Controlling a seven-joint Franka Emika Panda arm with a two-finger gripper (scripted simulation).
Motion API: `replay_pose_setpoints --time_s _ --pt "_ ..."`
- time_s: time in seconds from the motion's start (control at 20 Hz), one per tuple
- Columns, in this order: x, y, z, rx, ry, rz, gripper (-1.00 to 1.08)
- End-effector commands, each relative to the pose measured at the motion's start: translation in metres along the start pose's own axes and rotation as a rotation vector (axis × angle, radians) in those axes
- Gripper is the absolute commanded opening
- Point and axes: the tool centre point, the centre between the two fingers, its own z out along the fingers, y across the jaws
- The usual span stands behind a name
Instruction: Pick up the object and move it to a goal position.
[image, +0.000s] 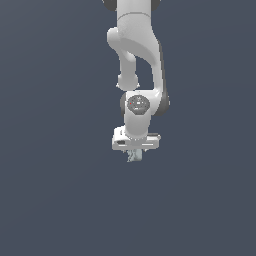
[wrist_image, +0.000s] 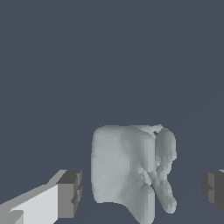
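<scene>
Vertically, arm (image: 137, 60) points tool (image: 134, 156) around object (wrist_image: 131, 170).

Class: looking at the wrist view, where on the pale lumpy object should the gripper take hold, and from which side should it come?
Grip the object across its smooth blocky body, not the finger-like bumps. Come straight down from above: the gripper looks open, one finger on each side.

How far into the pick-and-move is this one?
Done: the gripper is positioned around the pale grey-green lumpy object, which sits between the fingers. In hand: the grasp; in the wrist view, gaps show on both sides, so the jaws are open. Left: closing, lifting and carrying to the goal, which is not visible.
</scene>
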Motion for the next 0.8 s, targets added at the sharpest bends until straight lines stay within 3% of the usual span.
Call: replay_pose_setpoints --time_s 0.0,0.4,0.45,0.75 --pt "-0.001 0.0 0.013 0.0 0.0 0.0 1.0" --pt "0.001 0.0 0.032 -0.001 0.0 0.0 1.0" --pt "0.001 0.0 0.032 -0.001 0.0 0.0 -1.0" --pt "0.001 0.0 0.032 -0.001 0.0 0.0 -1.0"
